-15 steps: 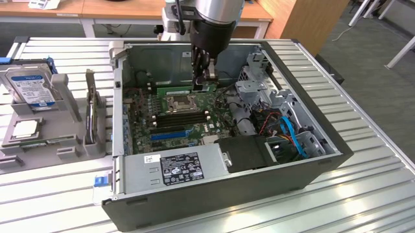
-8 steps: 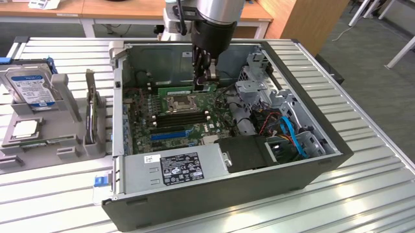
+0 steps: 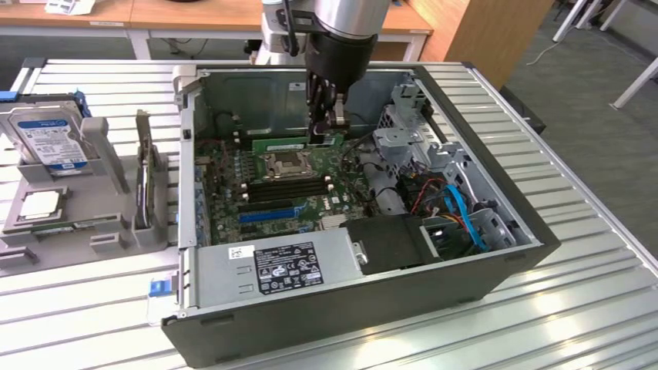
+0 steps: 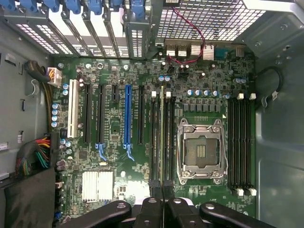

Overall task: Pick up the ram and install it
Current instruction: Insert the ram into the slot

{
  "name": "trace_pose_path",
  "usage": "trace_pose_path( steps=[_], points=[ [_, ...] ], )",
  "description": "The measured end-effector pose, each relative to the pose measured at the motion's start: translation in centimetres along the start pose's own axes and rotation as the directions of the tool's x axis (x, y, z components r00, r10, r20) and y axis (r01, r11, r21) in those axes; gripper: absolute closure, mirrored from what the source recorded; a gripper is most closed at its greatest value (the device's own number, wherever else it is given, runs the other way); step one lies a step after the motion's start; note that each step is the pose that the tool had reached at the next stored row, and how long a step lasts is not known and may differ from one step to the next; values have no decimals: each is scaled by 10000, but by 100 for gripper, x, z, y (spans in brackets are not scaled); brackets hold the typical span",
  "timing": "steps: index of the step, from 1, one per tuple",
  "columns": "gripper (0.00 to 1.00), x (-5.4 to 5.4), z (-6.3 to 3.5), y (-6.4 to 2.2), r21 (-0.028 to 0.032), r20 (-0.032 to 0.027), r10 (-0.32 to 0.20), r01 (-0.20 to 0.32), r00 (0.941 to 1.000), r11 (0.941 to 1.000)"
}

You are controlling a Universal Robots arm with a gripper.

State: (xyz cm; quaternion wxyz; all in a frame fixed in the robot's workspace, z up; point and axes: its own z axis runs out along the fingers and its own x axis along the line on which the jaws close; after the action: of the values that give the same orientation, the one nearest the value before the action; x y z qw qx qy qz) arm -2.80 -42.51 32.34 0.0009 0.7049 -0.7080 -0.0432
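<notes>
The ram (image 3: 280, 143) is a narrow green stick held level in my gripper (image 3: 327, 132), which is shut on one end of it. It hangs inside the open computer case (image 3: 514, 254), above the motherboard (image 3: 308, 202). In the wrist view the ram (image 4: 162, 137) shows edge-on as a thin line running out from my gripper (image 4: 162, 204). It lines up over the dark memory slots (image 4: 155, 142) beside the CPU socket (image 4: 200, 149). A gap seems to remain between the stick and the slots.
A silver hard drive (image 3: 46, 139), an expansion card (image 3: 147, 181) and a chip tray (image 3: 39, 204) stand in grey holders at the exterior view's left. Inside the case are the power supply (image 3: 277, 266), a drive cage (image 3: 411, 139) and blue and orange cables (image 3: 458, 208).
</notes>
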Motion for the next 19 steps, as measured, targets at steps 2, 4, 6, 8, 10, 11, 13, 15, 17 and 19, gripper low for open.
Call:
trace_pose_path(
  steps=[2,4,6,8,10,11,13,15,17,19],
  points=[
    [88,3,0,1,0,1,1,-1,10000,10000],
    [88,11,0,0,0,1,0,0,10000,10000],
    [88,20,-1,0,0,0,0,0,10000,10000],
    [88,29,-2,0,0,0,1,-1,10000,10000],
    [88,30,-2,0,0,0,1,-1,10000,10000],
    [88,37,-2,0,0,0,1,-1,10000,10000],
    [88,37,-2,0,0,0,1,-1,10000,10000],
    [88,37,-2,0,0,0,1,-1,10000,10000],
    [88,37,-2,0,0,0,1,-1,10000,10000],
    [88,37,-2,0,0,0,1,-1,10000,10000]
  ],
)
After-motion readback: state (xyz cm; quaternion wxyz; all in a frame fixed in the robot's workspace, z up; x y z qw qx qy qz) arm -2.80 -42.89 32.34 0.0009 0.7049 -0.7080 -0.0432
